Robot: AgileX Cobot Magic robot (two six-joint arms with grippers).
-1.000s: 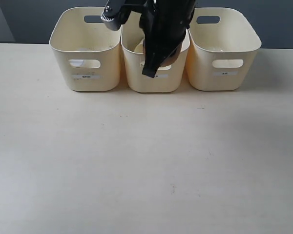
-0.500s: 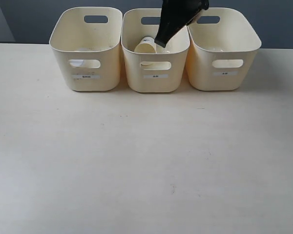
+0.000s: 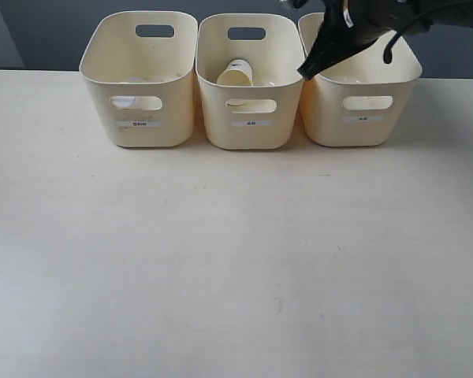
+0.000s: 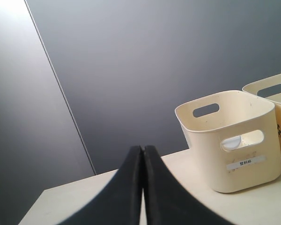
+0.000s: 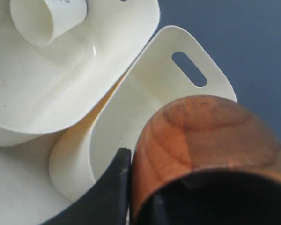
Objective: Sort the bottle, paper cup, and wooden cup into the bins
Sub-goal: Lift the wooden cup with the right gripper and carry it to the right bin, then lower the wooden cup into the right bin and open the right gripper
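My right gripper (image 3: pixel 310 68) hangs over the near left corner of the right bin (image 3: pixel 363 130), shut on the reddish-brown wooden cup (image 5: pixel 196 140). One dark finger (image 5: pixel 118 180) presses the cup's side, and the other is hidden behind it. The white paper cup (image 3: pixel 235 75) lies on its side in the middle bin (image 3: pixel 252 135). A pale, clear shape shows through the front cutout of the left bin (image 3: pixel 138 130); I cannot tell whether it is the bottle. My left gripper (image 4: pixel 143 149) is shut on nothing, low over the table, well away from the left bin (image 4: pixel 243 173).
The three bins stand side by side at the back of the cream table (image 3: pixel 236 260). Behind them is a dark grey wall (image 4: pixel 131 56). The right arm crosses above the right bin's rim.
The right arm has swung from above the middle bin to the right, carrying the wooden cup over the right bin. The paper cup in the middle bin is now in plain sight.
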